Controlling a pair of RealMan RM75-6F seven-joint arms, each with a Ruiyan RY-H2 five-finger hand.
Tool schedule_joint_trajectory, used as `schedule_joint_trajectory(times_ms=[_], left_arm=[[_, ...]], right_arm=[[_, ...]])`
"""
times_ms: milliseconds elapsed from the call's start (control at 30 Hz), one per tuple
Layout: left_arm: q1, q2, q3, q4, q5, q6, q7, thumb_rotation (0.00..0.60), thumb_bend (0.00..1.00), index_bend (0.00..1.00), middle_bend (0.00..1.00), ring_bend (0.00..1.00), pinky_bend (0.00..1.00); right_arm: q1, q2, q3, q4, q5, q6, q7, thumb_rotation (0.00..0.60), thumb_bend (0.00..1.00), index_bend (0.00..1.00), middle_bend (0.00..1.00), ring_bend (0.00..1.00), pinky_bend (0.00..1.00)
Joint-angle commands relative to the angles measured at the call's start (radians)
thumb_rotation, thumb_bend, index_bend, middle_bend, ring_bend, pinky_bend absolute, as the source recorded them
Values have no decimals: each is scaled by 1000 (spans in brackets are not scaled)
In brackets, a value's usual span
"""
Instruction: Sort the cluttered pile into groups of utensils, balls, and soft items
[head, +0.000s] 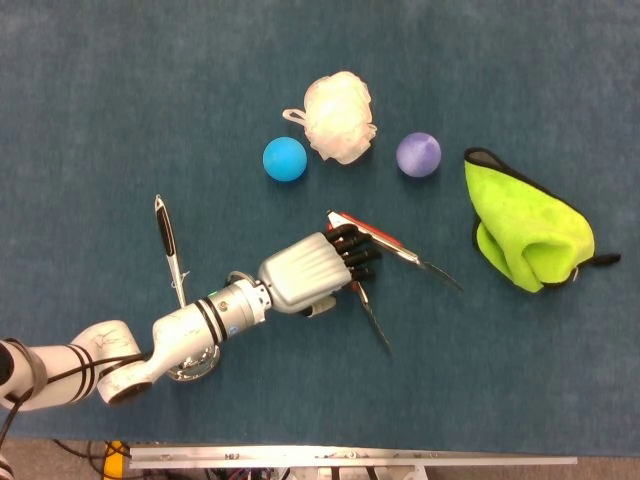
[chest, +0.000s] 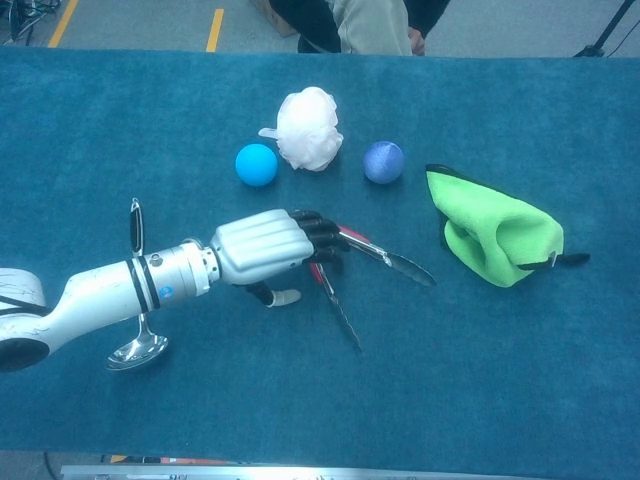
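1. Reaching over the blue carpeted table (head: 90, 90), the robot's left hand (head: 312, 270) lies palm-down on the hinge end of the red-handled metal tongs (head: 400, 252), its dark fingers (chest: 322, 240) curled over the handles. Whether they actually grip the tongs or only rest on them cannot be told. The right hand shows in neither view.
2. The tongs lie splayed on the table, blades pointing away from the hand toward the lime-green cloth with black trim (head: 527, 225), with a clear gap between them.
3. The step in hand appears to be picking up the tongs to start the utensil group; the steel ladle with a black handle (chest: 137, 300) lies beneath the left forearm, a likely place for them.
4. The next move calls for a firm closure around both handles, then a lift and a carry toward the ladle.
5. The white mesh bath pouf (head: 340, 115) sits between the bright blue ball (head: 284, 159) and the purple ball (head: 418, 154), so balls and soft items remain unsorted.
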Motion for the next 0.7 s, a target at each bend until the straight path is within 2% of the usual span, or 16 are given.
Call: schedule_joint_trajectory(times_ms=[33, 700], left_arm=[[1, -3, 4, 10, -1, 1, -5, 600, 348, 288, 150, 85, 114], [5, 4, 17, 13, -17, 6, -32, 600, 348, 441, 187, 85, 114]], right_arm=[[0, 1, 0, -1, 0, -1, 0, 600, 12, 231, 305, 158, 322], [1, 2, 4, -15, 3, -9, -11, 600, 12, 234, 305, 158, 322]])
